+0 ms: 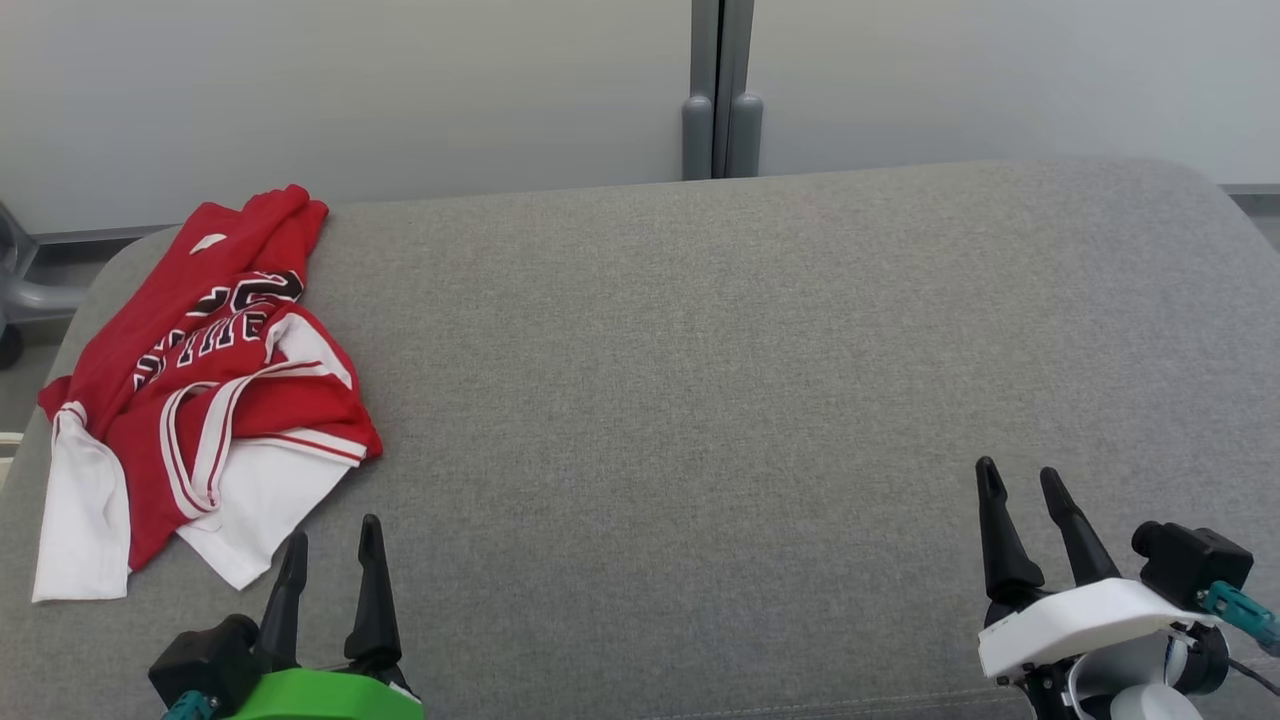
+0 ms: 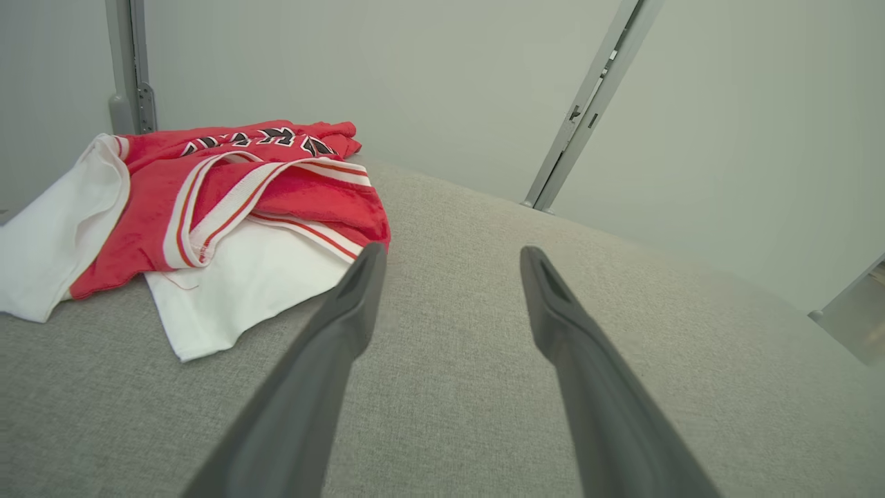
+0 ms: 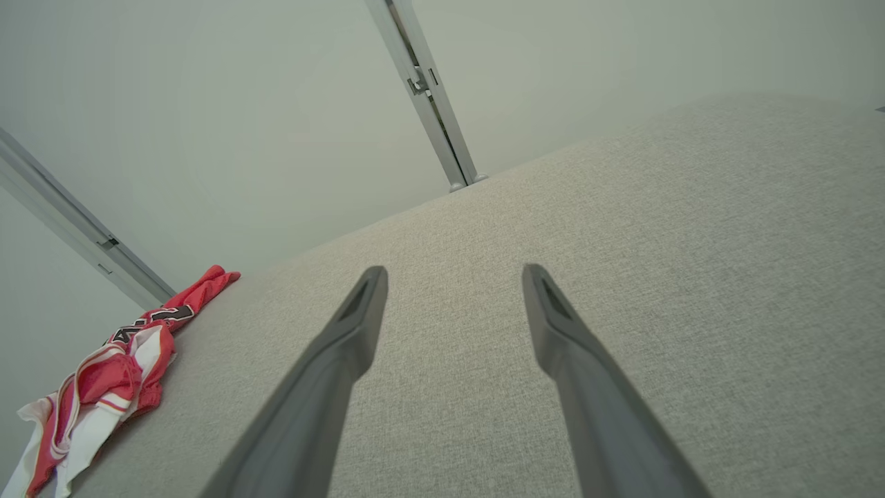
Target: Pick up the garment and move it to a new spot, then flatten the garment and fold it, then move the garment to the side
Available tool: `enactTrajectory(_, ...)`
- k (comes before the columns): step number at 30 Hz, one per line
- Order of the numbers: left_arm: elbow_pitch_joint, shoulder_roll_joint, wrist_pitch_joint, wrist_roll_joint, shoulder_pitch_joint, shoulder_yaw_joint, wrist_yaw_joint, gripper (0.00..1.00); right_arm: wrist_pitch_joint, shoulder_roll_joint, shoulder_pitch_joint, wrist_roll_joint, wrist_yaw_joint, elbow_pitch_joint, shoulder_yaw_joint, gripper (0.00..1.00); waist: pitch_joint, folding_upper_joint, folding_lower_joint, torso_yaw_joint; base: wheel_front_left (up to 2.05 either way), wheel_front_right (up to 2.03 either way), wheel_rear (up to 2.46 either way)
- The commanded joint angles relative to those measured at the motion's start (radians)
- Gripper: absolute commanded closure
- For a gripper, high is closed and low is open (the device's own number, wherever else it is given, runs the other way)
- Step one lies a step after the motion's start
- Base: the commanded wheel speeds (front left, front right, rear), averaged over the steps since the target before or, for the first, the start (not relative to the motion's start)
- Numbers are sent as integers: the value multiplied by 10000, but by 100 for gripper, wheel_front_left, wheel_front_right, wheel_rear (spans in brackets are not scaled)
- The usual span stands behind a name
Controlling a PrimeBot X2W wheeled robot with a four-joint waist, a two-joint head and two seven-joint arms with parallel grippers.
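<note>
Plainly, nothing is done yet.
Garment (image 1: 200,390) lies crumpled, perhaps inside-out; left gripper (image 1: 333,530) and right gripper (image 1: 1018,470) both gape empty.

The head camera looked down from above onto the grey cushion (image 1: 700,400). Both wrist cameras sat low, close to it, facing the far wall (image 2: 449,83). All three shared the jersey (image 1: 150,300).

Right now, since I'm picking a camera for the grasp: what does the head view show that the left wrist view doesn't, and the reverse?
Head view: the open right pincer, far from the jersey across the grey cushion. Left wrist view: an upright metal post behind the jersey. Both: the crumpled red-and-white jersey, the cushion, and the open left pincer beside its white hem.
</note>
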Motion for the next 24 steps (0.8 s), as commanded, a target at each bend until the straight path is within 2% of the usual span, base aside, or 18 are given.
enactTrajectory(1, 16, 77, -57, 280, -46, 48, 58, 0, -136, -62, -138, -312, 4, -26, 76, 0, -15, 0, 0, -7, 0, 0, 0)
enactTrajectory(24, 765, 119, -330, 2106, -174, 235, 228, 0, -915, -90, -291, -2529, 5, 443, 613, 0, -138, 0, 0, 2, 0, 0, 0)
